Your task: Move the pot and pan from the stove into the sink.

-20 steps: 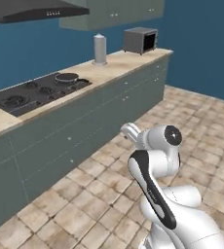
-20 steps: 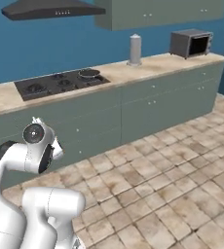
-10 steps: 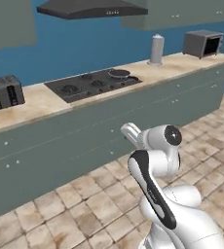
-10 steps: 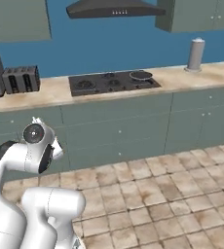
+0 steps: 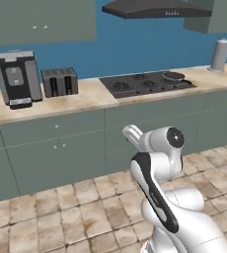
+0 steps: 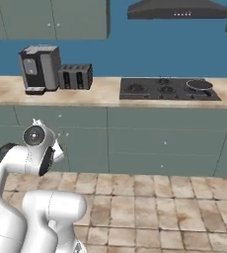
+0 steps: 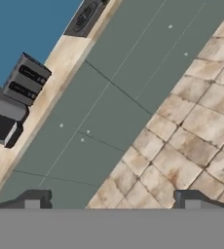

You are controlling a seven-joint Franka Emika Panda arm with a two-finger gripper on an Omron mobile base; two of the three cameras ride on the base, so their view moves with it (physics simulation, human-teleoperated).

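Observation:
The stove (image 5: 146,82) lies in the beige counter at the right, with the shallow black pan (image 5: 173,75) on its far right burner. From the other side the stove (image 6: 168,89) and pan (image 6: 199,85) sit right of centre. The pot and the sink are out of view. My arm is folded low over the tiled floor, well short of the counter. In the hand view my gripper (image 7: 111,200) is open, nothing between its fingertips (image 7: 33,198), and it looks at the cabinet fronts, with a corner of the stove (image 7: 84,17) at the top.
A coffee machine (image 5: 17,79) and a toaster (image 5: 59,81) stand on the counter left of the stove. A grey canister (image 5: 220,54) stands at the far right. A range hood (image 5: 150,9) hangs over the stove. Tiled floor (image 6: 150,202) lies between me and the cabinets.
The base has moved, so the whole scene has slid right: the stove is further right, and the coffee machine and toaster are now in full view. The arm's pose is unchanged.

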